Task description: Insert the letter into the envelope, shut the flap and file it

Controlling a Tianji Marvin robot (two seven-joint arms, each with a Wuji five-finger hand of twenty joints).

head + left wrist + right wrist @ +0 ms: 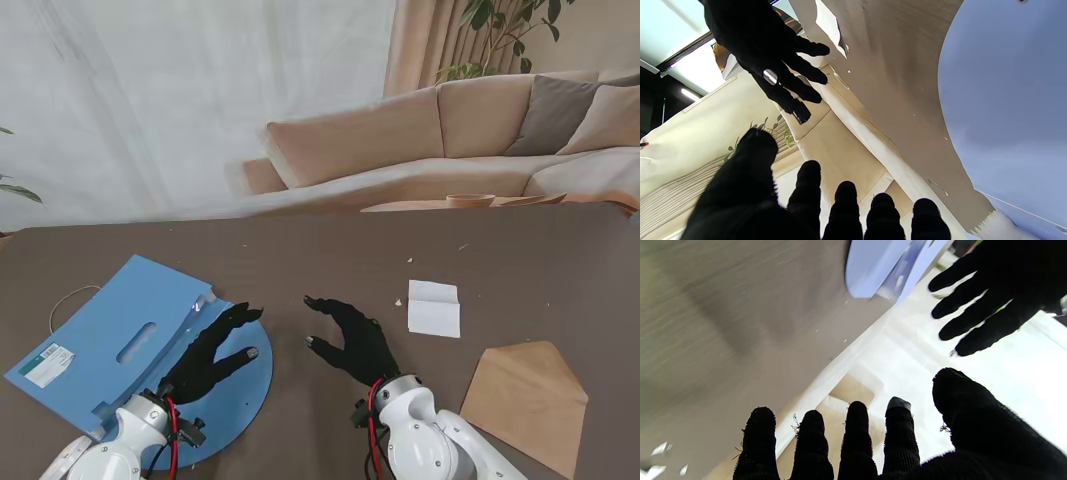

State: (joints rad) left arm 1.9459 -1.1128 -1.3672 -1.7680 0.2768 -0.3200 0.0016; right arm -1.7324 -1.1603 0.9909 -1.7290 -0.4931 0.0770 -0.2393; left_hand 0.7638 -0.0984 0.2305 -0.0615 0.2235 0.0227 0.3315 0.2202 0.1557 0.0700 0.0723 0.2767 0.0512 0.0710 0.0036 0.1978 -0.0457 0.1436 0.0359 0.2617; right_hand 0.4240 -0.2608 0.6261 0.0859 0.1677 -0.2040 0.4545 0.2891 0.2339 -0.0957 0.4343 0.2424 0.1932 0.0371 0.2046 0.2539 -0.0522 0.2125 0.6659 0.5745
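Note:
A folded white letter (434,307) lies on the brown table to the right of centre. A tan envelope (527,402) with its flap open rests nearer to me at the right. A blue file folder (120,335) lies at the left. My left hand (212,353) hovers over the folder's rounded flap, fingers spread, holding nothing. My right hand (353,338) hangs over the bare table at centre, left of the letter, also spread and empty. The left wrist view shows the right hand (773,60) and the letter's edge (826,23); the right wrist view shows the left hand (987,303) and the folder (873,266).
A white string loop (68,300) lies by the folder's far left edge. Small white paper scraps (400,301) dot the table. Beyond the table's far edge stand a beige sofa (450,140) and a small round wooden table (470,203).

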